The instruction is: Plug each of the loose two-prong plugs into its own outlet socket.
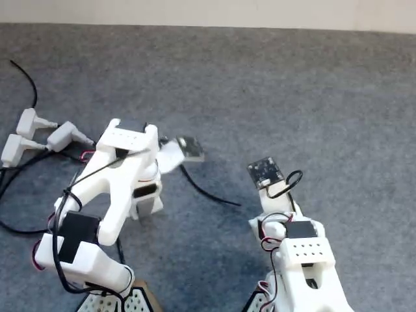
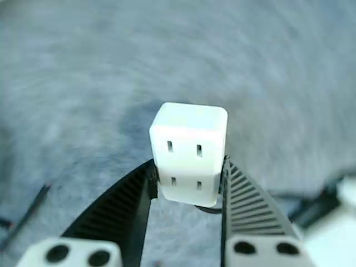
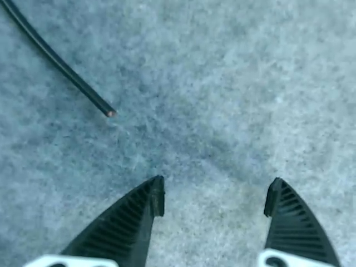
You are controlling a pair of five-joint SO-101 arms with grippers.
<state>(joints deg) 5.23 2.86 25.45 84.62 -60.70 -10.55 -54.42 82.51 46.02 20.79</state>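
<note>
1. Socket block, white with two pairs of slots on its face, is clamped between the black fingers of the left gripper and held over the grey carpet.
2. Plugs, three white ones, lie on the carpet well away from the block, on the far side of the left arm. Their cord ends are turned toward the block.
3. Black cords trail from the plugs, and the left arm stands in front of part of them.
4. A thin black cable runs from beneath the block across the carpet toward the right arm, ending in a bare cut tip.
5. The right gripper hangs over bare carpet, well apart from the block, jaws spread wide with nothing between them. The cable's tip lies ahead of it, not touching.
</note>
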